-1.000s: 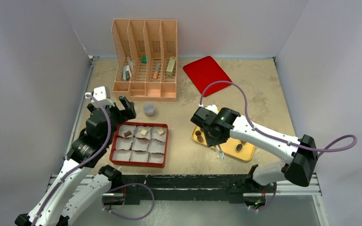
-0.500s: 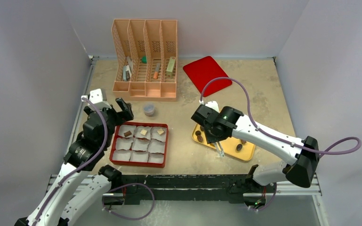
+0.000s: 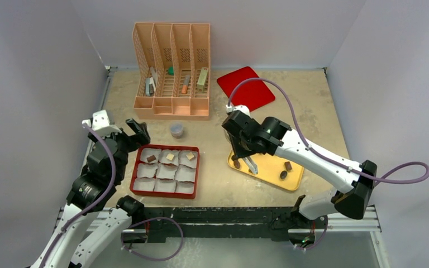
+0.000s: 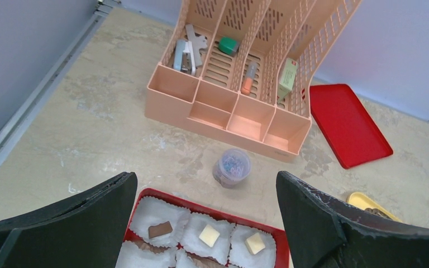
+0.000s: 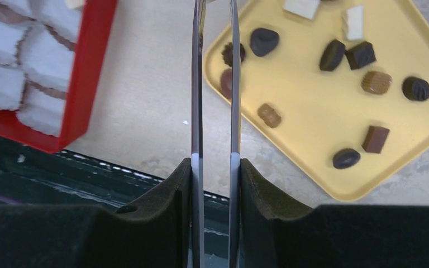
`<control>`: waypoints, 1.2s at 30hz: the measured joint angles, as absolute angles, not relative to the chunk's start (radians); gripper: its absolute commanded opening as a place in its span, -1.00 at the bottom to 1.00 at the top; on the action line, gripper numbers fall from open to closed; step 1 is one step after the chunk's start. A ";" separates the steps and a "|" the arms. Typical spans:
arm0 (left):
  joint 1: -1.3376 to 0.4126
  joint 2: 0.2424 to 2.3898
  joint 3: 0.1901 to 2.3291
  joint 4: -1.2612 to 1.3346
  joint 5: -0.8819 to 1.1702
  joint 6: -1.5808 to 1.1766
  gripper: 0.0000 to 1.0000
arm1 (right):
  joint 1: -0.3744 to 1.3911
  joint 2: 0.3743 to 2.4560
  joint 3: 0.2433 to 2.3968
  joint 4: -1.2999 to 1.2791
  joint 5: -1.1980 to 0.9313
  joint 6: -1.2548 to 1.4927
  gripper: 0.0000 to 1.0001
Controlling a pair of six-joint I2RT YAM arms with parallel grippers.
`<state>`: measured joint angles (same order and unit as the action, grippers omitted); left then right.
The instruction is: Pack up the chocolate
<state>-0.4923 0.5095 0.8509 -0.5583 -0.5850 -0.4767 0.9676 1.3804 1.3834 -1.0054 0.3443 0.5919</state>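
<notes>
Shifted leftward over the yellow tray (image 3: 269, 168) of chocolate (image 5: 346, 54), right gripper (image 3: 252, 166) keeps thin blades narrowly apart; left gripper (image 4: 206, 218) gapes wide.

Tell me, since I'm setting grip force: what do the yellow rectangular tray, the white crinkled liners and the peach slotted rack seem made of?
Yellow rectangular tray: likely plastic; even matte colour, rounded lip.
White crinkled liners: probably thin paper; pleated, ragged edges.
Peach slotted rack: moulded plastic; cut-out slots.
</notes>
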 measured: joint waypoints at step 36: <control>-0.492 0.485 1.010 -0.529 -0.684 -0.499 0.87 | 1.191 1.681 1.671 -0.757 0.099 0.462 -0.67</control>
<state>-0.4923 0.4850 1.0100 -0.5285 -0.6842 -0.4992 1.1912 1.6810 1.6707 -0.7567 0.0994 0.4618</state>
